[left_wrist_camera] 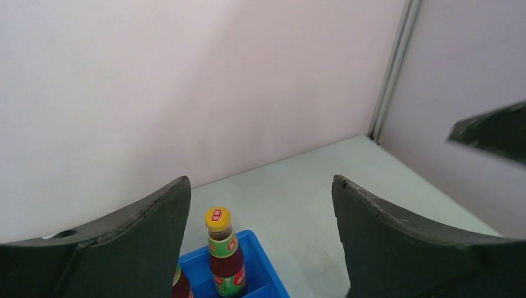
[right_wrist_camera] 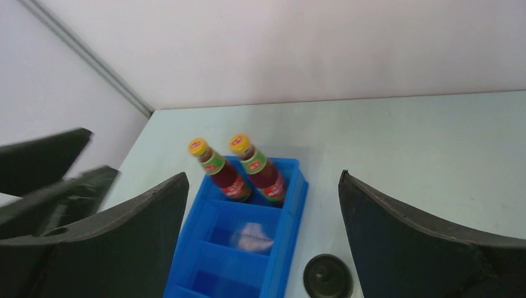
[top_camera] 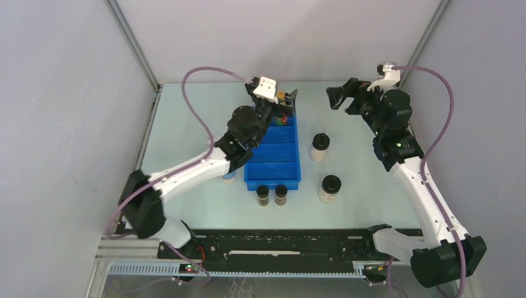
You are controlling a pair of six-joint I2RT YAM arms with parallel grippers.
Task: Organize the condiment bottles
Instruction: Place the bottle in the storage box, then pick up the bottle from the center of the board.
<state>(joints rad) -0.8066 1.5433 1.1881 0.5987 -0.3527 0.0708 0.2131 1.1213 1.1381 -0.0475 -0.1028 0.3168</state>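
- Since the left arm (top_camera: 186, 171) reaches over the far end of the tray (top_camera: 273, 184), it hides most of a blue-labelled jar (top_camera: 229, 177). The jar stands on the table (top_camera: 186, 124) just beside the tray's left wall, not in a slot yet. Only one of that kind shows.
- Left pincer (left_wrist_camera: 260, 183): spread wide, holding nothing, hovering over the tray's far slot. The gap is far wider than the bottle below, and the fingers are clear of it.
- Red sauce bottles (right_wrist_camera: 260, 169): both upright, side by side in the far slot, yellow caps up. The rule looks like one kind per slot, so this pair reads as done.
- Small dark jars (top_camera: 263, 195): two on the table, side by side just off the tray's near end. Probably due a near slot.
- Pale jars (top_camera: 319, 148): two with black lids on the table right of the tray, one farther back, one nearer, apart from each other. Unsorted.
- Right pincer (right_wrist_camera: 263, 177): fully spread, empty, held up at the far right, facing the tray. Likely kept back so it stays out of the left arm's way. The pale jars sit on its side, so my guess is they fall to it.
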